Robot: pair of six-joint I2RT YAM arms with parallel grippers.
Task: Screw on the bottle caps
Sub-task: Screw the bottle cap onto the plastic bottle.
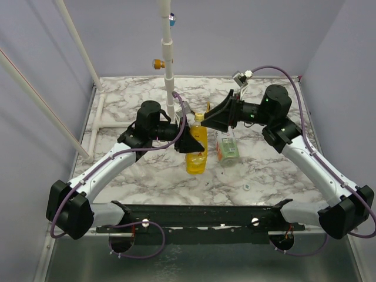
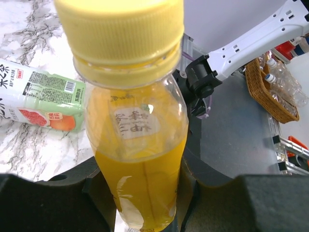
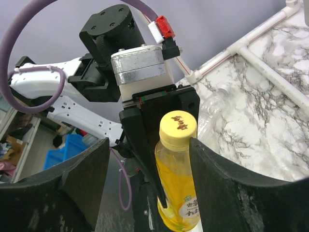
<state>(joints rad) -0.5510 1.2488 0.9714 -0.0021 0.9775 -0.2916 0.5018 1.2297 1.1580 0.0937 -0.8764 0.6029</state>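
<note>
My left gripper (image 1: 191, 143) is shut on the lower body of the yellow bottle (image 1: 196, 154), holding it up off the table with its neck tilted away. In the left wrist view the bottle (image 2: 140, 159) is pinched between both black pads, and the yellow cap (image 2: 120, 34) sits on its neck. My right gripper (image 3: 149, 159) is open around the yellow cap (image 3: 177, 128). Its right finger (image 3: 227, 183) touches the cap's side, while the left finger stands well apart. The clear bottle with the green-and-white label (image 1: 227, 147) lies on the marble just right of the yellow one.
A small whitish cap (image 1: 247, 187) lies on the table in front of the right arm. A white pipe post (image 1: 168, 59) rises behind the bottles. A clear crumpled bottle (image 3: 212, 111) lies near the pipe frame. A wicker basket of bottles (image 2: 263, 87) stands off the table.
</note>
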